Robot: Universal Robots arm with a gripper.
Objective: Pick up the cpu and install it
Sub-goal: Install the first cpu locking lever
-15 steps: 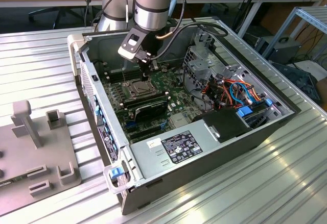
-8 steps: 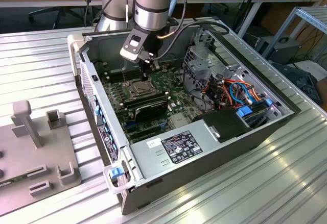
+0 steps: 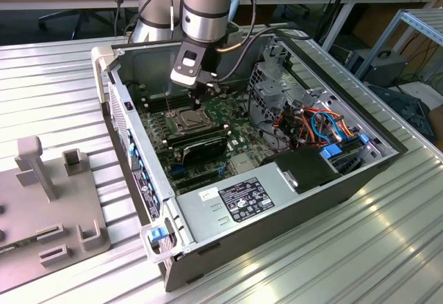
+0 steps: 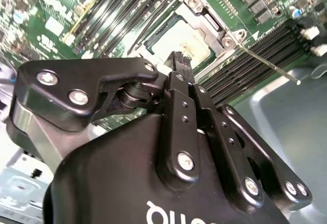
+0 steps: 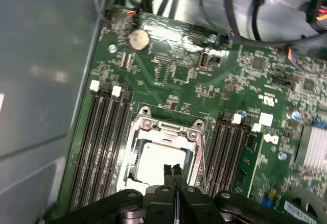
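The gripper point(image 5: 173, 169) is hanging inside the open computer case point(image 3: 349, 179), right over the CPU socket point(image 5: 168, 128) on the green motherboard point(image 5: 179, 71). Its jaws are pressing together, tip against tip, with nothing caught between them that I can see. The CPU point(image 5: 153, 164) (the shiny silver square) is lying flat inside the socket frame. The jaw tips are sitting over one of its edges, very near it, but I cannot tell if they are touching it. So I think the chip is lying straight under the jaws, not off to a side. It is looking about square, so no side is the long one.

In the exterior view the socket is showing at about 7 o'clock from the jaw tips. The grey power supply point(image 3: 242, 197) is lying at about 5 o'clock, well apart. A grey holder block point(image 3: 48, 193) is standing on the worktop point(image 3: 387, 248) at about 9 o'clock from the case.

The first wrist view is showing the closed jaws and the memory slots point(image 5: 104, 142) running along both sides of the socket. The second wrist view is showing a thin metal lever point(image 4: 268, 65) sticking out from a socket corner. The exterior view is showing the whole case around the arm.
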